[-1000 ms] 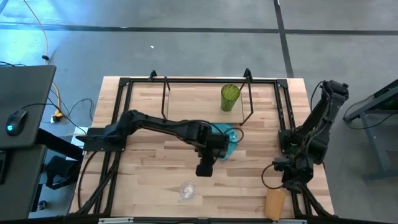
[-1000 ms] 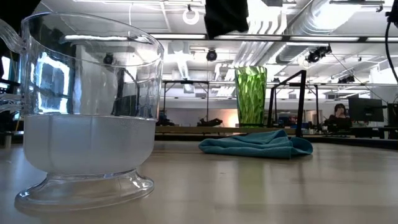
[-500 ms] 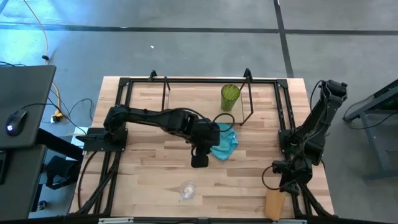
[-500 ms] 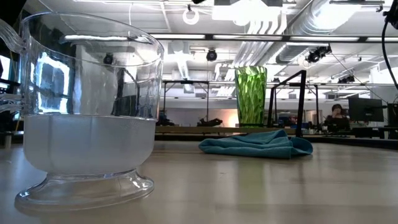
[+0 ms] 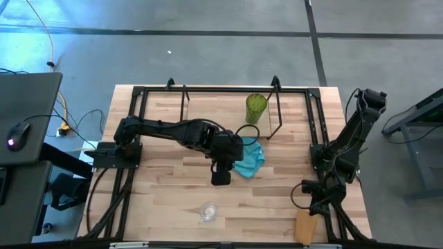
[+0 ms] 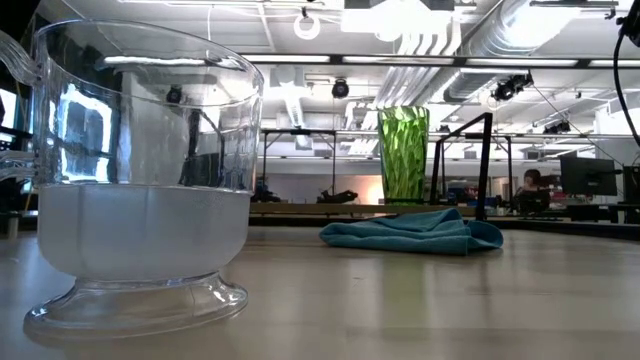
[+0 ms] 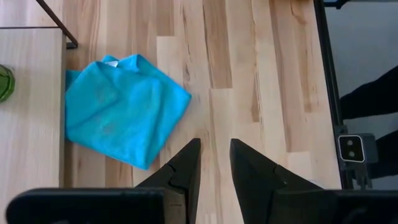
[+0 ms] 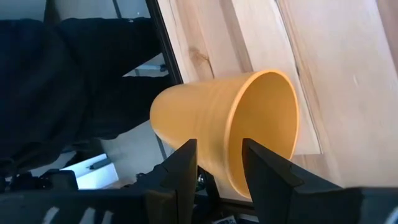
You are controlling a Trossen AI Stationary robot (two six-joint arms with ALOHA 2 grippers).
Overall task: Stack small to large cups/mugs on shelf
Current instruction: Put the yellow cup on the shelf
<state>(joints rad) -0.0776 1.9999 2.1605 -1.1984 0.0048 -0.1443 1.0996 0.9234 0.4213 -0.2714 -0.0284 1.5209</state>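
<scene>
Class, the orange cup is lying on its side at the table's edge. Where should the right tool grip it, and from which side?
Probably across the orange cup's side wall near the open rim, from above. It lies tipped over at the table corner, mouth sideways, so the curved wall is what faces up. The right tool hovers over that wall, fingers apart.

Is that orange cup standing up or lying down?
Lying on its side: the orange cup shows its open mouth sideways, at the table corner.

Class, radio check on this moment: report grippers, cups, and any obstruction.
Left gripper open, empty, beside turquoise cloth. Right gripper open over orange cup, lying on its side. Green tumbler on shelf; clear glass cup untouched.
</scene>
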